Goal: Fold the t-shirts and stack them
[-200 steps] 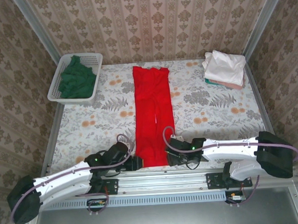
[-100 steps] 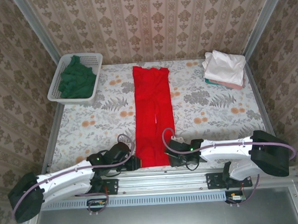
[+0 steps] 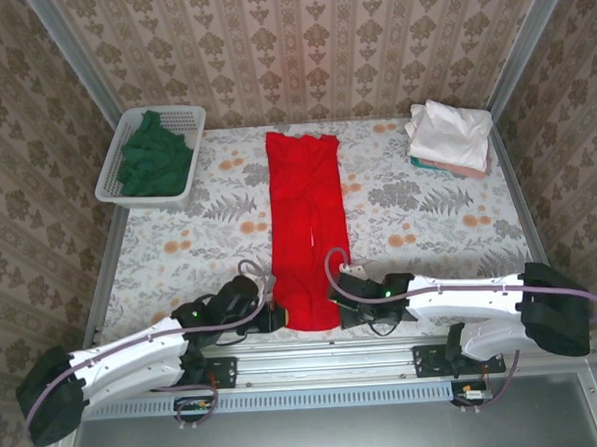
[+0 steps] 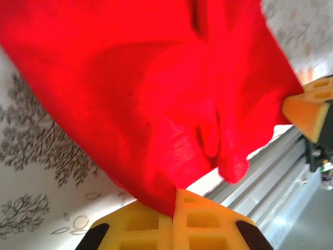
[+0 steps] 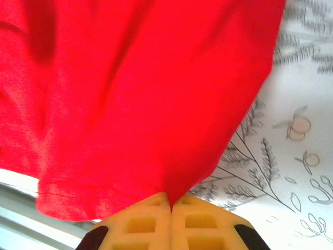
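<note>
Top external view: noted red shirt (image 3: 307,223) lying as a long narrow strip down the middle of the tabletop (image 3: 429,227), far end close to the far edge, near hem at the near edge. Found left gripper (image 3: 279,318) at the near left corner of the hem and right gripper (image 3: 339,313) at the near right corner.

Checked against a second ago:
- recorded both sets of fingers gone from apart to together, each now pinching its hem corner;
- recorded near hem changed from a straight edge to a rounded, drawn-in one;
- recorded left gripper moved in against the cloth.

Left wrist view: confirmed yellow pads (image 4: 145,224) closed, red cloth caught in the seam between them.

Right wrist view: confirmed the same, cloth nipped at the pad tips.

Logged no change to green shirt (image 3: 155,161) in basket (image 3: 113,178) at far left corner, nor to stack of folded shirts (image 3: 449,135) at far right corner.
</note>
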Robot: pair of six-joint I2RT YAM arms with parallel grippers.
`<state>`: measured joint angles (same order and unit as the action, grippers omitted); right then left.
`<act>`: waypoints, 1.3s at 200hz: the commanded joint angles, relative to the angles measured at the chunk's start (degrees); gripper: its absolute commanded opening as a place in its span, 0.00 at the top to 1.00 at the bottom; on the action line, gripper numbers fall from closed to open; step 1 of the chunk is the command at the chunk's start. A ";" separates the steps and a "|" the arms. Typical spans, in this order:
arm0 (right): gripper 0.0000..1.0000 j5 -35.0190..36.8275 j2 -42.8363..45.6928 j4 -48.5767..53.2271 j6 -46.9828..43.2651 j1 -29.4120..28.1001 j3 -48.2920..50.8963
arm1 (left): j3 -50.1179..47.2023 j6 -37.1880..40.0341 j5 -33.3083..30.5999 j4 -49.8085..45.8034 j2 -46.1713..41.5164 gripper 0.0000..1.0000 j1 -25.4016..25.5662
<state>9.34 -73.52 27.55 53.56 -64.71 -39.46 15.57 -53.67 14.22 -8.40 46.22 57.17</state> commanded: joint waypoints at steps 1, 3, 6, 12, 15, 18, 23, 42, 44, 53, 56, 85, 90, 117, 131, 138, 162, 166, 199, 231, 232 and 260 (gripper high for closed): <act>1.00 3.14 2.66 2.86 -4.15 2.32 -3.48 | 4.90 3.98 1.14 -4.23 -2.15 1.00 -3.10; 1.00 3.09 2.78 2.86 -4.51 2.64 -3.68 | 5.23 4.25 1.22 -4.58 -2.24 1.00 -3.46; 1.00 3.00 2.77 2.78 -5.11 3.18 -3.95 | 5.74 4.58 1.31 -5.06 -2.33 1.00 -4.12; 1.00 2.99 2.71 2.86 -6.04 4.26 -4.65 | 6.96 5.44 1.70 -5.90 -2.22 1.00 -5.20; 1.00 3.06 2.61 2.86 -6.52 4.72 -5.08 | 7.60 6.03 1.94 -6.44 -2.11 1.00 -6.23; 1.00 3.13 2.53 2.85 -7.07 5.29 -5.39 | 8.30 6.58 2.26 -6.89 -1.83 1.00 -7.14; 1.00 3.06 2.29 2.86 -8.10 6.17 -6.05 | 9.44 7.37 2.82 -7.80 -1.27 1.00 -8.62; 1.00 3.15 1.27 2.05 -12.00 9.94 -8.76 | 12.91 10.07 5.13 -8.14 1.96 1.00 -14.39; 1.00 3.03 1.09 1.93 -12.37 10.43 -9.05 | 13.26 10.34 5.30 -7.97 2.35 1.00 -15.03; 1.00 2.44 0.35 1.53 -14.19 12.47 -10.61 | 14.83 11.63 6.73 -7.34 4.75 1.00 -17.59; 1.00 2.38 0.01 1.31 -14.83 12.99 -11.16 | 15.48 12.02 7.09 -7.29 5.74 1.00 -18.37; 1.00 0.64 -5.64 0.61 -21.62 19.20 -18.76 | 23.00 16.70 10.67 -6.93 15.26 1.00 -24.84; 1.00 0.16 -7.21 0.75 -22.44 20.39 -20.25 | 24.29 17.29 11.31 -6.40 16.83 1.00 -25.88; 1.00 -2.71 -14.34 0.16 -26.95 25.82 -27.44 | 31.68 19.95 14.55 -5.64 26.03 1.00 -30.71; 1.00 -5.30 -18.21 0.42 -28.84 28.50 -31.24 | 35.77 21.14 16.81 -5.38 30.75 1.00 -33.44; 1.00 -6.98 -19.88 0.15 -29.40 29.90 -32.93 | 37.80 21.57 17.42 -5.33 33.42 1.00 -34.37; 1.00 -9.83 -27.01 1.82 -31.27 33.23 -40.39 | 44.59 22.66 21.08 -4.78 42.52 1.00 -37.15; 1.00 -9.82 -28.18 2.35 -31.69 33.55 -41.74 | 45.63 22.72 21.57 -4.80 44.24 1.00 -37.55; 1.00 -11.59 -35.95 4.70 -33.23 36.72 -49.81 | 54.99 23.78 27.51 -4.95 56.56 1.00 -39.90; 1.00 -13.54 -41.87 5.77 -33.73 38.74 -54.82 | 62.61 23.94 29.59 -6.24 65.38 1.00 -40.98; 1.00 -13.64 -42.01 5.77 -33.76 38.81 -54.96 | 62.80 23.99 29.57 -6.30 65.61 1.00 -41.03; 0.97 -18.27 -45.48 5.65 -34.45 40.55 -57.05 | 67.59 24.41 29.86 -8.18 70.12 1.00 -42.08</act>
<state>-3.44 -116.27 31.03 20.88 -25.50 -93.80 79.00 -31.20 41.19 -14.72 114.17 16.29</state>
